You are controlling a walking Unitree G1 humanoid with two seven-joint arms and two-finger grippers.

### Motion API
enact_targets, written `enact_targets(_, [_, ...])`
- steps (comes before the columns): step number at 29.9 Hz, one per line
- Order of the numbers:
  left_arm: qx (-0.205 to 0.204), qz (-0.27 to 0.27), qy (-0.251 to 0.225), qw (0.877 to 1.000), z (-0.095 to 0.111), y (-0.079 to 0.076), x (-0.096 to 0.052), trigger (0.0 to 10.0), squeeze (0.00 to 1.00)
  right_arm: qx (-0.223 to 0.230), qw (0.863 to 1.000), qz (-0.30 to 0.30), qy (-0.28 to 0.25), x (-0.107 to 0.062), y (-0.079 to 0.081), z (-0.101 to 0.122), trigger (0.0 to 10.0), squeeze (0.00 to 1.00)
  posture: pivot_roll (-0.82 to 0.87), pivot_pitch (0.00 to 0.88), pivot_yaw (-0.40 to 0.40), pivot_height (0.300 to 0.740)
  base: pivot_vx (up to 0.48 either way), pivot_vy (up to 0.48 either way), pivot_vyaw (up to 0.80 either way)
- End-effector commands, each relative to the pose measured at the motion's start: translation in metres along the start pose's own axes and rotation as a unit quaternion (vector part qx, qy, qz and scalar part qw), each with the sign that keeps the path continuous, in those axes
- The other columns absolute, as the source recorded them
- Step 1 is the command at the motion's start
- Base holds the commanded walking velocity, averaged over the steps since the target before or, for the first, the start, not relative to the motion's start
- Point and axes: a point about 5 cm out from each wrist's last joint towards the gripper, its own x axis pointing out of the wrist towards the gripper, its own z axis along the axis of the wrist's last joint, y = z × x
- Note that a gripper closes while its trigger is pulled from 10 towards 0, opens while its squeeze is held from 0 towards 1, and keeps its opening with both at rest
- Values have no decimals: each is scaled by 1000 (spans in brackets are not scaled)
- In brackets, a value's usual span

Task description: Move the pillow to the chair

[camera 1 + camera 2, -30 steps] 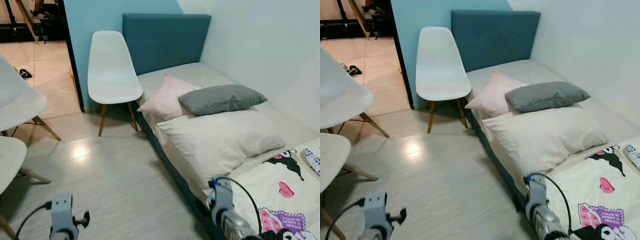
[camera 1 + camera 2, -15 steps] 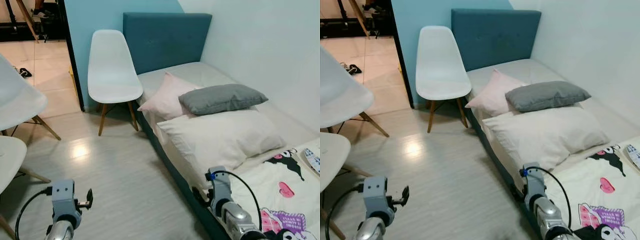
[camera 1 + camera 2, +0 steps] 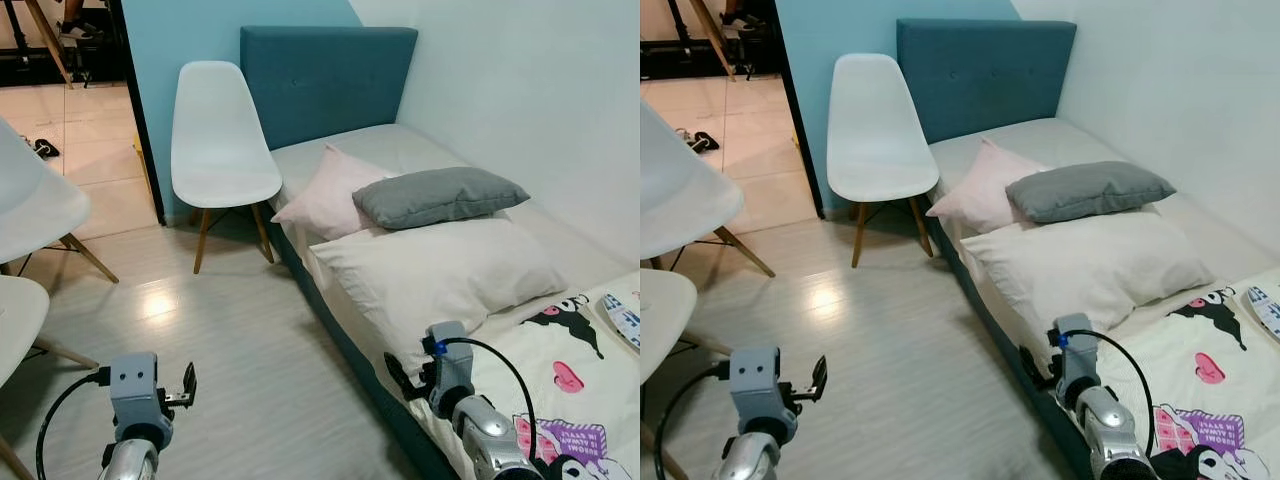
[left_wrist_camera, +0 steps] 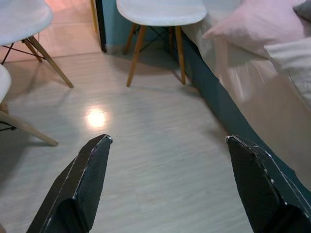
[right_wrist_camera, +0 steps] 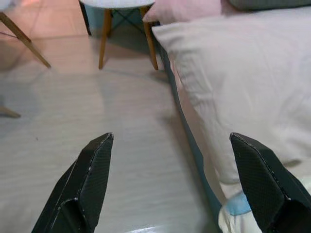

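Three pillows lie on the bed: a large cream pillow (image 3: 440, 275) nearest me, a grey pillow (image 3: 440, 197) resting on it, and a pink pillow (image 3: 330, 195) leaning behind them. A white chair (image 3: 222, 150) with wooden legs stands beside the blue headboard (image 3: 325, 75), its seat bare. My left gripper (image 4: 168, 141) is open over the wood floor, aimed toward the chair's legs. My right gripper (image 5: 171, 137) is open low by the bed's edge, with the cream pillow (image 5: 233, 82) just ahead of one finger. Neither holds anything.
Two more white chairs (image 3: 30, 200) (image 3: 15, 320) stand at the left. A doorway (image 3: 70, 120) opens onto a tiled room. A cartoon-print blanket (image 3: 570, 400) covers the near bed. Light wood floor (image 3: 230, 330) runs between the chairs and the bed's dark side (image 3: 350, 345).
Both wrists have risen a little in the head views, and the whole picture has shifted slightly. Pillows and chair lie as before.
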Motion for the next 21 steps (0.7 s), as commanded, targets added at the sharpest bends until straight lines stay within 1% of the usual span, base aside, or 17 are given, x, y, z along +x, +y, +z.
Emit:
enact_targets(1, [-10, 2, 6, 1000, -1, -3, -2, 10000, 0, 13, 1000, -6, -2, -2, -2, -1, 10000, 0, -50, 0, -119, 740, 0, 0, 0])
enact_targets(6, [-15, 3, 0, 1000, 3, -5, -1, 10000, 0, 21, 1000, -14, -8, -1, -7, 4, 10000, 0, -48, 0, -137, 740, 0, 0, 0])
enact_targets(9, [-9, 0, -5, 1000, 8, -4, -2, 10000, 0, 31, 999, -17, -21, -1, -12, 13, 10000, 0, -46, 0, -146, 740, 0, 0, 0])
enact_targets(12, [-8, 1, -13, 1000, 14, -1, -9, 10000, 0, 55, 998, -25, -34, -5, -17, 17, 10000, 0, -38, 0, -154, 740, 0, 0, 0])
enact_targets(13, [-8, 1, -13, 1000, 14, -1, -9, 10000, 0, 55, 998, -25, -34, -5, -17, 17, 10000, 0, -38, 0, -154, 740, 0, 0, 0])
enact_targets(15, [-7, 1, -15, 1000, 16, 1, -16, 10000, 0, 69, 997, -30, -34, -8, -17, 16, 10000, 0, -33, 0, -158, 740, 0, 0, 0])
enact_targets(18, [-10, 5, -15, 1000, 19, 7, -22, 10000, 0, 72, 996, -31, -38, -11, -16, 18, 10000, 0, -37, 0, -146, 740, 0, 0, 0])
enact_targets(21, [-13, 0, -16, 1000, 23, 8, -23, 10000, 0, 71, 996, -32, -45, -14, -15, 20, 10000, 0, -43, 0, -141, 740, 0, 0, 0])
